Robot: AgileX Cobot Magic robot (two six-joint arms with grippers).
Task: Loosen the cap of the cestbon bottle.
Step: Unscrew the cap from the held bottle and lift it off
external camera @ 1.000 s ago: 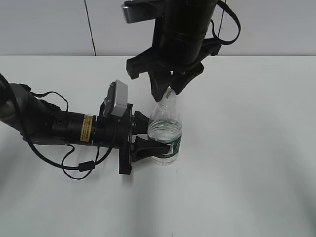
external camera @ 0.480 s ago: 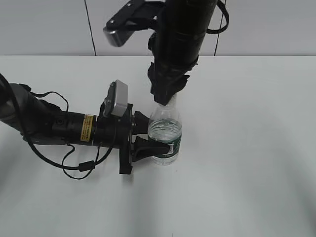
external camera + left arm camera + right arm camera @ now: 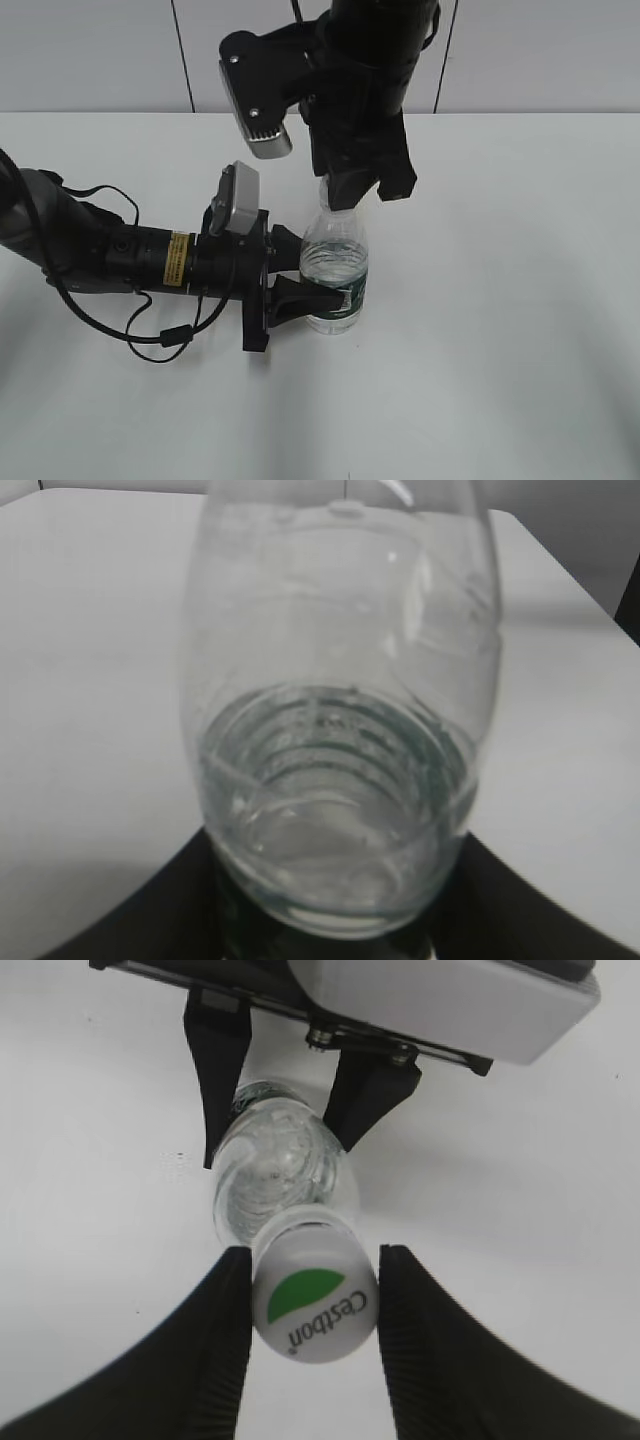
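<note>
The cestbon bottle stands upright on the white table, clear, about half full of water, with a dark green label band. My left gripper is shut on its lower body from the left; the left wrist view shows the bottle filling the space between the jaws. My right gripper comes down from above and hides the cap in the exterior view. In the right wrist view the white cap with its green patch sits between the two ribbed fingers, which press on both sides.
The left arm lies along the table on the left, with a loose black cable beside it. The right arm and its wrist camera hang over the bottle. A wall runs behind the table.
The right gripper has turned about the bottle's axis over the cap, swinging its wrist camera round to the left front. The left gripper and the bottle have stayed where they were.
</note>
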